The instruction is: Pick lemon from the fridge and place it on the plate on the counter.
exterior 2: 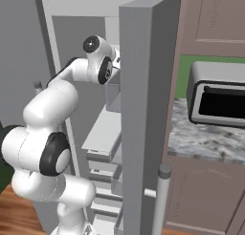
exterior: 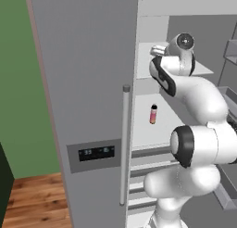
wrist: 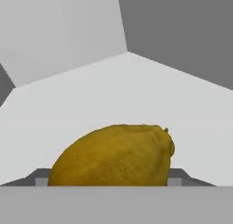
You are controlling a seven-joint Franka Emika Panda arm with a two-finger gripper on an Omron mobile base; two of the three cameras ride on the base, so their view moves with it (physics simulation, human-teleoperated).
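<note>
We count one lemon (wrist: 113,155), one pink bottle (exterior: 153,114), one toaster oven (exterior 2: 217,94). The lemon lies on a white shelf (wrist: 91,100) of the open fridge (exterior: 83,83), at six o'clock in the hand view, its long axis running nine to three with the nubbed end toward three. We cannot tell how far apart the gripper's jaws stand.
</note>
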